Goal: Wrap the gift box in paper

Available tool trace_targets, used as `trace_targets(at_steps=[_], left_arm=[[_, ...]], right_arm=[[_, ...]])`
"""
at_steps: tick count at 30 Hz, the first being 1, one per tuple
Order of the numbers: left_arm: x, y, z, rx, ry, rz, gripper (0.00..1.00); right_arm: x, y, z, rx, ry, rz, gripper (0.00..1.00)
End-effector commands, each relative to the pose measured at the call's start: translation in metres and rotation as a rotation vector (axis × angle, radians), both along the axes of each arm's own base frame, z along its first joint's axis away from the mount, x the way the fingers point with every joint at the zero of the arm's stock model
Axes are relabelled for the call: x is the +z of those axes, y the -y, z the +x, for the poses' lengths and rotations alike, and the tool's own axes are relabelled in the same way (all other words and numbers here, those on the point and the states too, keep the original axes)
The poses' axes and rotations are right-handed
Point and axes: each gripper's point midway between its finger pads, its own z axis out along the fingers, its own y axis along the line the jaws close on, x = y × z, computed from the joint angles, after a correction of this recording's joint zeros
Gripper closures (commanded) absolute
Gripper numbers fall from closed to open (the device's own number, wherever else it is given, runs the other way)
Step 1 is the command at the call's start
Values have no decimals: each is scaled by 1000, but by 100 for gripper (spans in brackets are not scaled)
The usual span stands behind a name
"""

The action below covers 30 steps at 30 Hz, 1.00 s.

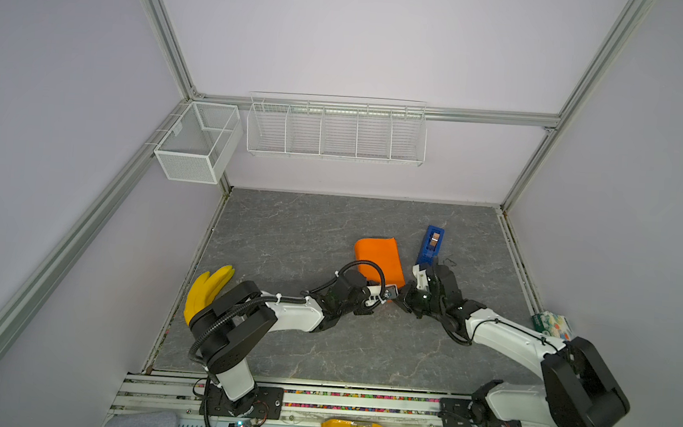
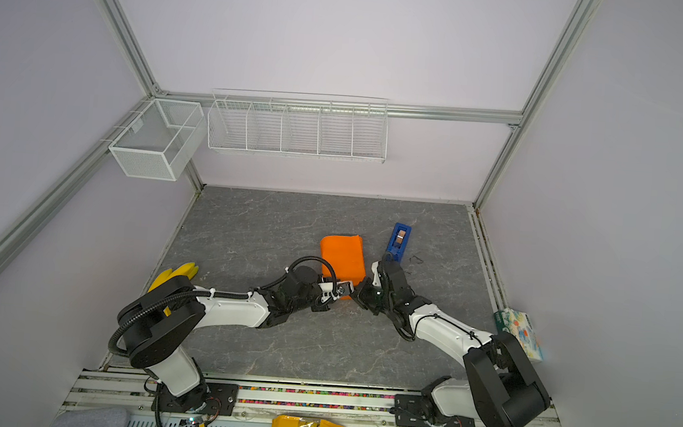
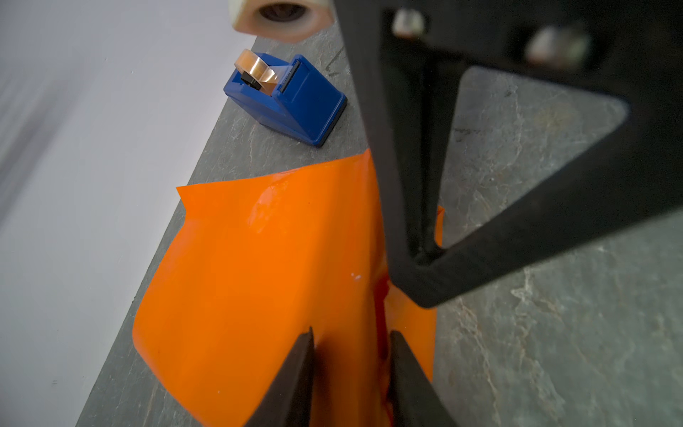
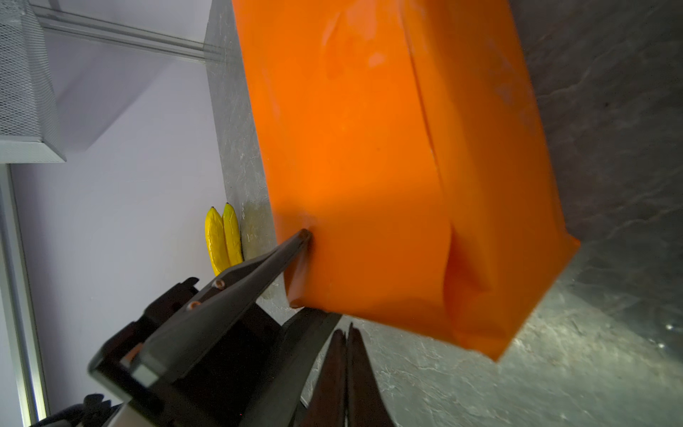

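The paper [image 1: 378, 259] lay just beside the tape dispenser [image 1: 430, 245], already folded around into a parcel. The gift box was not visible; I judge it was inside. At the paper's end farther from the dispenser, the left gripper [image 3: 351, 334] stood narrow, astride the loose end of the paper, probably to fold it in. I cannot tell whether it pinched. The right gripper [image 4: 348, 332] was fully closed and empty beside the same end, perhaps to press the paper down.

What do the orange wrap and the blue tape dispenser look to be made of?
The paper: a thin sheet, slightly glossy, judging by its creased folds and pale sheen. The tape dispenser: probably moulded plastic, smooth and semi-gloss, with crisp uniform edges.
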Motion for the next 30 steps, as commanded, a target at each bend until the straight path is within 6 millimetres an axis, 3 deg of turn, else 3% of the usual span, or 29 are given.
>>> trace_targets(at_steps=[1,7,12,17,23,30], left_arm=[[-21,-10,-6,2,-66,71,66],[-21,-10,-6,6,-69,71,67],[-22,-10,-7,5,-78,75,67],[-23,-12,-8,6,-82,77,68],[-26,-14,-9,7,-91,89,71],[-28,-14,-11,4,-101,99,72]], right_arm=[[25,-5,12,10,75,18,94],[17,-12,19,25,55,19,93],[-6,-4,17,10,-1,-29,93],[-13,3,16,-2,-15,-54,93],[-2,11,18,-11,5,-60,93],[31,43,30,-44,77,-96,93]])
